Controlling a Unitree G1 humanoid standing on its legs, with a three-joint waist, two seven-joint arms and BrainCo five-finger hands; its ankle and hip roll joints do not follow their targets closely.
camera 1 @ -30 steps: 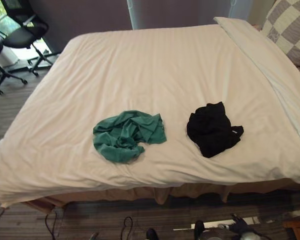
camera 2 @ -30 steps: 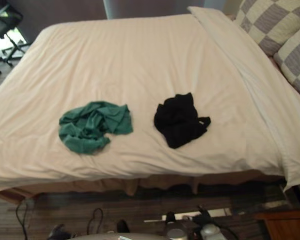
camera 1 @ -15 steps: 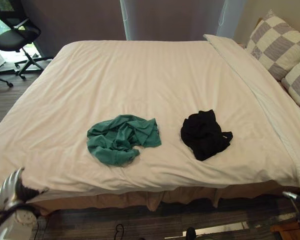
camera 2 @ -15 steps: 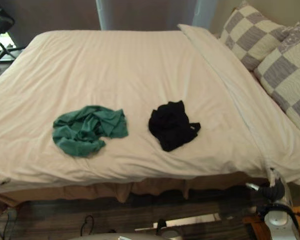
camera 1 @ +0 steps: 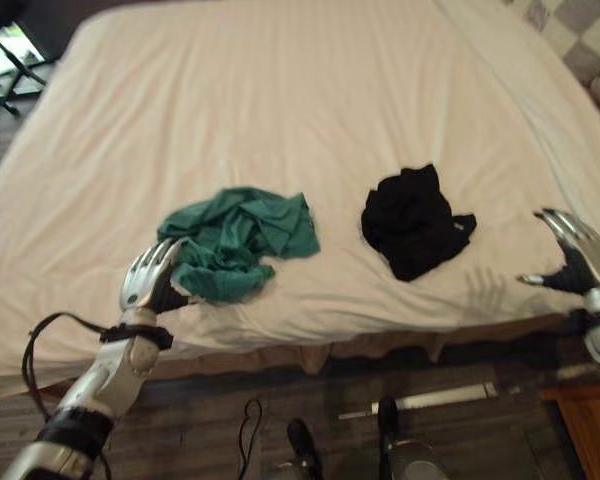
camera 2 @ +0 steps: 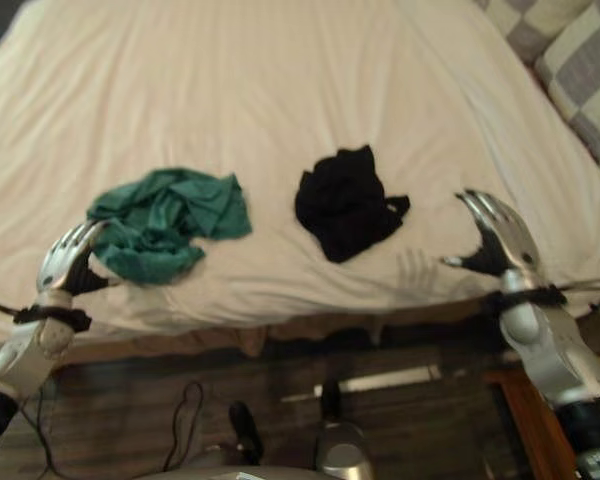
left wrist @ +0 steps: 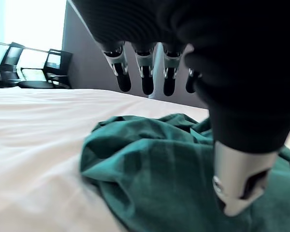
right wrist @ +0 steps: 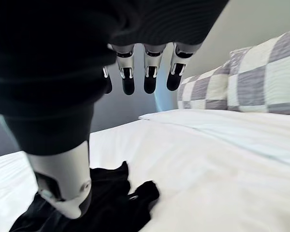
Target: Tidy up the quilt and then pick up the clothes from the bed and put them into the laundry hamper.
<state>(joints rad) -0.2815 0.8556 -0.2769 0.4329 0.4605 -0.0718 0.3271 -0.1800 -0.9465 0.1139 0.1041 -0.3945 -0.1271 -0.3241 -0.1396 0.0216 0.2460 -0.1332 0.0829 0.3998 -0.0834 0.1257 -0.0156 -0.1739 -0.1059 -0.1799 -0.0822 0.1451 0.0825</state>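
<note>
A crumpled green garment (camera 1: 238,241) lies on the cream quilt (camera 1: 280,100) near the bed's front edge, left of centre. A crumpled black garment (camera 1: 412,222) lies to its right. My left hand (camera 1: 150,277) hovers open at the green garment's near left edge; in the left wrist view the green garment (left wrist: 183,179) lies just past the straight fingers (left wrist: 145,77). My right hand (camera 2: 500,240) is raised open over the quilt's front right part, to the right of the black garment (right wrist: 101,205). Neither hand holds anything.
Checked grey and cream pillows (camera 2: 570,50) lie at the bed's far right. An office chair (camera 1: 0,40) stands on the floor beyond the bed's far left corner. A wooden piece of furniture (camera 1: 590,430) sits low at the right, in front of the bed.
The camera has tipped down and closer to the bed. Both hands have risen into view, the left to the green garment's edge, the right over the quilt right of the black garment.
</note>
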